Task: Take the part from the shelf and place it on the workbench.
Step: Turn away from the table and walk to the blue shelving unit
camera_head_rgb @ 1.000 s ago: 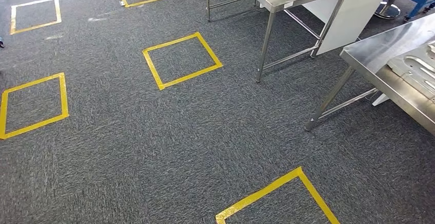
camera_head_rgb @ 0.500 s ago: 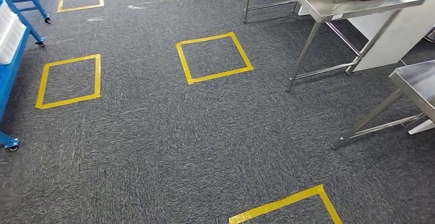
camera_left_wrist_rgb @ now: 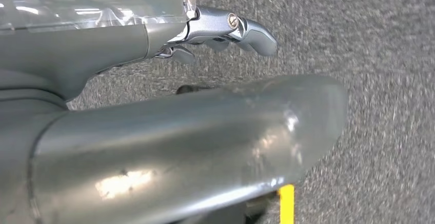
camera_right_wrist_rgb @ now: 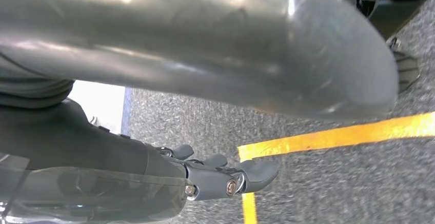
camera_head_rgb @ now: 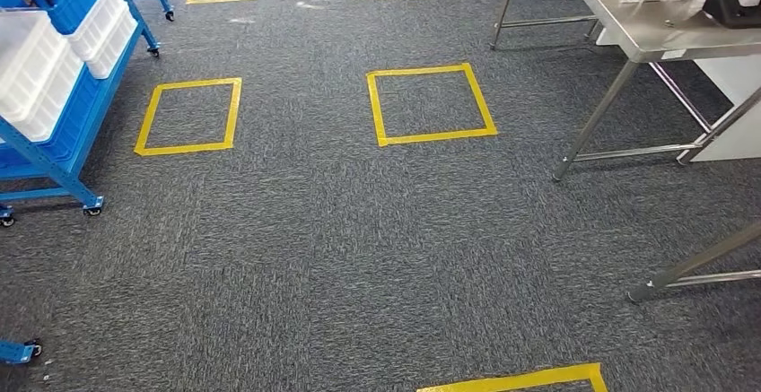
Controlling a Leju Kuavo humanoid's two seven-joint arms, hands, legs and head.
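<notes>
Head view shows the shelf (camera_head_rgb: 54,78) far left, workbench (camera_head_rgb: 664,33) right; my left hand (camera_left_wrist_rgb: 220,29) and right hand (camera_right_wrist_rgb: 220,175) hang empty, fingers loosely apart, so nothing is fetched yet, I judge.

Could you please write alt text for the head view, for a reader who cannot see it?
A grey carpet floor marked with yellow tape squares stretches ahead. A blue wheeled shelf holding white bins stands on the left, and steel tables stand on the right.
</notes>
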